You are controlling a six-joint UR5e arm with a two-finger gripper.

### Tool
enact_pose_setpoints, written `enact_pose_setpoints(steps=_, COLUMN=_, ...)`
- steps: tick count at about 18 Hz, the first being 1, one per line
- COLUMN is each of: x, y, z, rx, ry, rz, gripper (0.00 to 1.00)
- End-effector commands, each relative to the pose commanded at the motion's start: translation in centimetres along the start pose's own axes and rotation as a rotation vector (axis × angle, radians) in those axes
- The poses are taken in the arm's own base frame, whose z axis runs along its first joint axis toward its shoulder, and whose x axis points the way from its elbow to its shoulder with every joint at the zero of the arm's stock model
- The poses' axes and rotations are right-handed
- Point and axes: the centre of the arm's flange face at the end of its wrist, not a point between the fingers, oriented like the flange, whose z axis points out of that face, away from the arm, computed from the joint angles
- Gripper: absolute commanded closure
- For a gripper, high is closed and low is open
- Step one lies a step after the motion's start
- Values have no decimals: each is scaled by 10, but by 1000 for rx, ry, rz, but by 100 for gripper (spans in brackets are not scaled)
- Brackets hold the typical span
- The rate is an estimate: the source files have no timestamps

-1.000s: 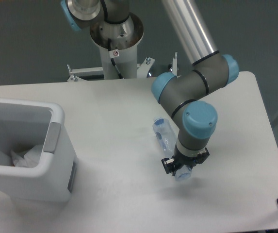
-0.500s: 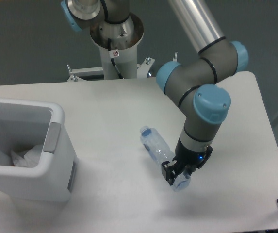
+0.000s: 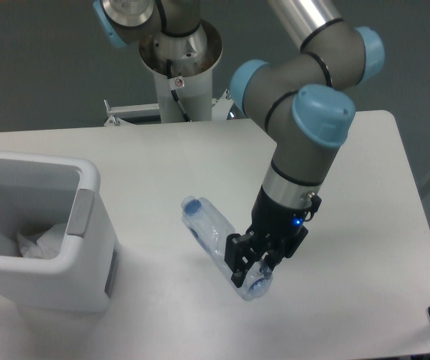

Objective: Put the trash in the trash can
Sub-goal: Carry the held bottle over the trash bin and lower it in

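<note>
Fixed camera, the only view. The grey and pale blue arm's black two-finger gripper (image 3: pixel 249 264) is closed on the base end of the clear plastic water bottle with a pale blue-green label (image 3: pixel 215 241). The bottle points up and to the left, its blue cap end toward the large white rectangular plastic bin with a thick rounded rim (image 3: pixel 94 225). It appears lifted off the white table (image 3: pixel 162 157), though a soft shadow below makes the clearance hard to judge.

Change over the last second: 1.0 s ago the bottle was already held off the table under the wrist with the gripper low on its lower end. 0.5 s ago the cap end had swung left. Now the whole bottle sits further left and the wrist is higher. Judgement: the grasp is secure enough to carry, and the lift and transfer toward the bin have begun.

The bin stands at the left table edge, well apart from the bottle, its grey handle panel (image 3: pixel 81 214) facing the arm. Crumpled translucent plastic film (image 3: pixel 40 244) lies inside, likely the wrapper, so 1 of 2 pieces seems done.

Remaining: carry the bottle left over the rim and release. Risk: gripped at 1 end, the bottle may pivot in the fingers.
</note>
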Motion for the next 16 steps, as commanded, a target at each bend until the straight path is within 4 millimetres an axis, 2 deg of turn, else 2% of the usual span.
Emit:
enact_pose_setpoints(steps=4, x=54, y=-17, z=-38, rx=73, ry=106, rz=88, gripper=40)
enact_pose_setpoints(steps=6, x=81, y=-14, z=-53, rx=111, ry=139, rz=143, gripper=40)
enact_pose_setpoints(steps=8, x=128, y=-3, z=-62, rx=191, ry=181, rz=268, gripper=40)
enact_pose_setpoints(steps=10, x=154, y=2, z=-65, rx=232, ry=206, rz=337, gripper=40)
enact_pose_setpoints(steps=13, x=194, y=21, z=-69, rx=228, ry=250, rz=411, gripper=40)
enact_pose_setpoints(steps=16, x=224, y=42, z=-53, rx=191, ry=279, rz=447, gripper=40)
